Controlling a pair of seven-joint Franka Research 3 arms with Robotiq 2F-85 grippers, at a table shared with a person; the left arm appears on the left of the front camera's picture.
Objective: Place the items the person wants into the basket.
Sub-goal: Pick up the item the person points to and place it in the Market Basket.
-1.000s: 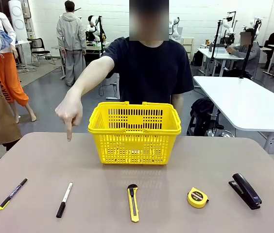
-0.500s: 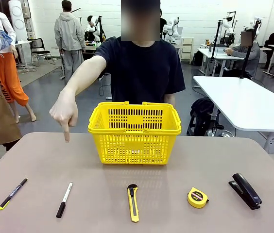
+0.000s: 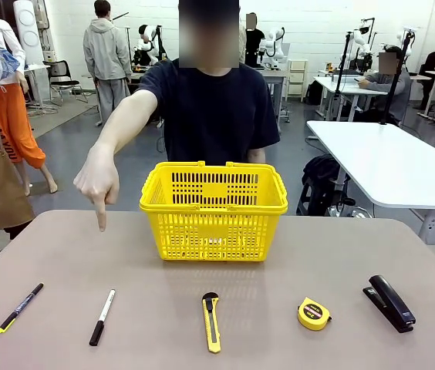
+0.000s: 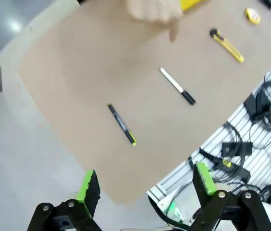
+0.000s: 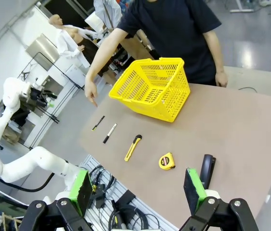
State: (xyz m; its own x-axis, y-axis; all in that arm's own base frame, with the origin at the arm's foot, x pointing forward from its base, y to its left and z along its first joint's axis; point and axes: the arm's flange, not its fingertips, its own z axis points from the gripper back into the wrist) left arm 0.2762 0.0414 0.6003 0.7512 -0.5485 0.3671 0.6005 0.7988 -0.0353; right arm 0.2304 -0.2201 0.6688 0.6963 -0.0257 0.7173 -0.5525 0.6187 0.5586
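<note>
Judging from the person's hand (image 3: 98, 181), forefinger aimed down at the counter (image 3: 318, 254) roughly in line with the black marker (image 3: 102, 317): likely the wanted item. Probably light, stiff, smooth and round, so prone to roll or slip; best pinched across the barrel near mid-length. Slim, black at the near end, white along the far part. Lies flat at the counter's near left, between the thin pen (image 3: 20, 307) and the utility knife (image 3: 211, 322), well short of the yellow basket (image 3: 214, 210). Left tool (image 4: 145, 179) and right tool (image 5: 136, 188) both spread wide, holding nothing.
</note>
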